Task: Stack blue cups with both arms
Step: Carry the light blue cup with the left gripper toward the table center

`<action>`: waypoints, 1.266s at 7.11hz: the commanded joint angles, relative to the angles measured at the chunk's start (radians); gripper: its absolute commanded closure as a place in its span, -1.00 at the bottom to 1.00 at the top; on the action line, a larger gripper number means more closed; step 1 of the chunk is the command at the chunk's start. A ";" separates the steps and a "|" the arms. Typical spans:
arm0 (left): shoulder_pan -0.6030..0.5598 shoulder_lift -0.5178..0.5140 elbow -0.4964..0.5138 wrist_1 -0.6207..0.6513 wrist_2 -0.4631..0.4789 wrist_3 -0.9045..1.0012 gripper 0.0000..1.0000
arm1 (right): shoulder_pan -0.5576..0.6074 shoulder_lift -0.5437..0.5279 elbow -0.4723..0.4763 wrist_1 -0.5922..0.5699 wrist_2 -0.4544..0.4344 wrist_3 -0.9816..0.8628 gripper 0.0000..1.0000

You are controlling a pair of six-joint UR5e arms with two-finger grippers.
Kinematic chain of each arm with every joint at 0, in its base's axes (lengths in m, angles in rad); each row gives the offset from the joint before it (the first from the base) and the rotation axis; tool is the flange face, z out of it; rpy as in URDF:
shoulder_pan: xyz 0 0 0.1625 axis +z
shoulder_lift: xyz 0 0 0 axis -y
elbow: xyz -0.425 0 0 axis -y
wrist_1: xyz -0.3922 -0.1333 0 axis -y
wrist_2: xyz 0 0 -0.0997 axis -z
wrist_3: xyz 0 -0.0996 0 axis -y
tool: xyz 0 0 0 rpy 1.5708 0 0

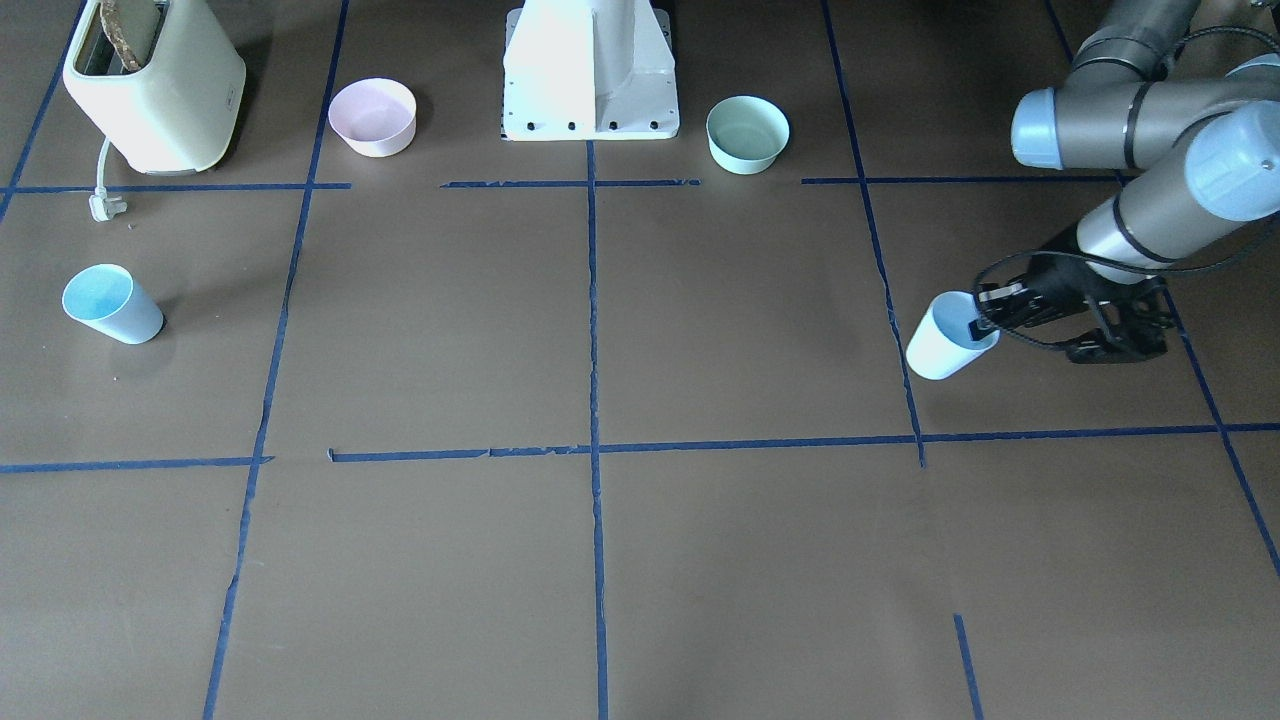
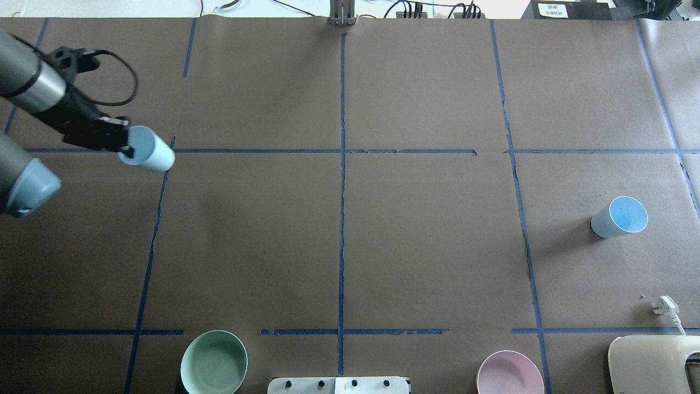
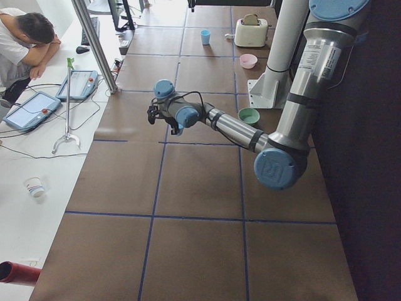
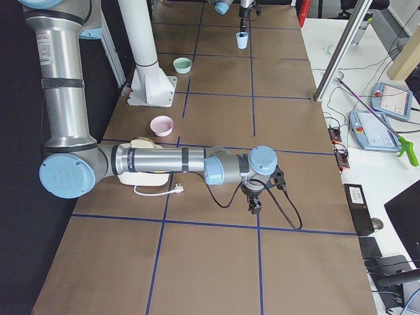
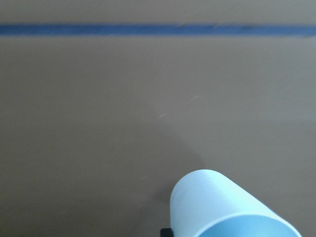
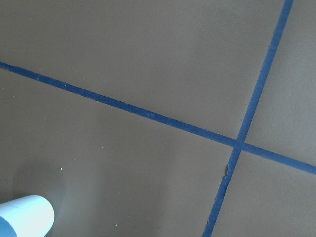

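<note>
My left gripper point(image 1: 985, 322) point(image 2: 121, 145) is shut on the rim of one pale-blue cup point(image 1: 943, 340) point(image 2: 147, 149), which is tilted with its base pointing away from the wrist. This cup fills the bottom of the left wrist view point(image 5: 217, 202). The other blue cup point(image 1: 105, 303) point(image 2: 619, 217) stands alone on the table on my right side. Its side shows at the bottom left of the right wrist view point(image 6: 24, 217). My right gripper point(image 4: 254, 202) shows only in the exterior right view, hanging low over the table, and I cannot tell whether it is open or shut.
A pink bowl point(image 1: 372, 117) and a mint-green bowl point(image 1: 747, 133) flank the white robot base point(image 1: 590, 70). A cream toaster point(image 1: 155, 85) with a loose plug point(image 1: 105, 205) stands on my right. A seated person point(image 3: 25, 44) is beyond the table's far edge.
</note>
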 commanded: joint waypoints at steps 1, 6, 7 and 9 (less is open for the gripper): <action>0.205 -0.253 0.051 0.034 0.158 -0.239 1.00 | -0.003 0.000 0.005 0.000 0.001 -0.001 -1.00; 0.341 -0.526 0.380 0.056 0.316 -0.290 1.00 | -0.013 -0.002 0.005 0.028 0.007 0.004 -1.00; 0.341 -0.529 0.380 0.056 0.322 -0.290 1.00 | -0.014 -0.002 0.005 0.028 0.007 0.004 -1.00; 0.341 -0.544 0.380 0.056 0.322 -0.292 1.00 | -0.014 -0.002 0.005 0.026 0.009 0.004 -1.00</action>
